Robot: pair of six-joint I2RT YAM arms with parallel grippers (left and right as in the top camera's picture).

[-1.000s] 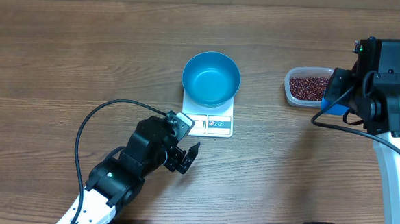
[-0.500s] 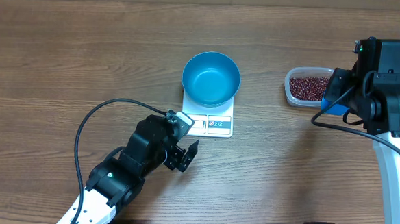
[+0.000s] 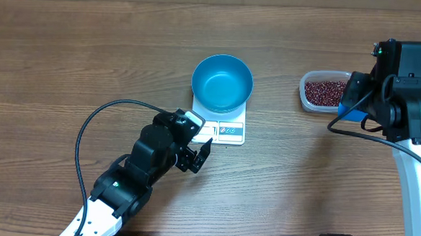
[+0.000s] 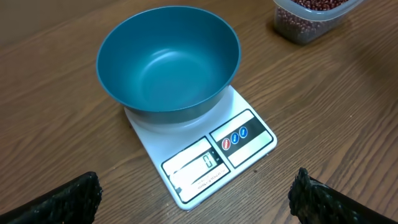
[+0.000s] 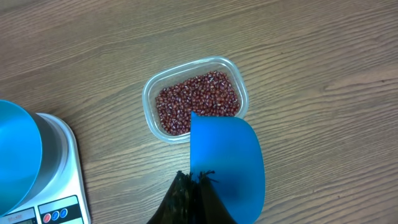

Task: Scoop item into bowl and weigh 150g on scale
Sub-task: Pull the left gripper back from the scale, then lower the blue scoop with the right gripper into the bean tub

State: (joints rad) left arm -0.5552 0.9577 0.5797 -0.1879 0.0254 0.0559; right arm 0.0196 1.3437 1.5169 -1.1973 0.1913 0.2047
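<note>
Right gripper (image 5: 194, 190), black two-finger, is clenching a small blue plastic scoop (image 5: 227, 162). Dark red-brown beans (image 5: 198, 99) are lying in a clear plastic tub (image 5: 148, 93) straight ahead of its lip. Round deep blue bowl (image 3: 222, 82) is sitting empty on flat white scale (image 3: 228, 131), leftward.
</note>
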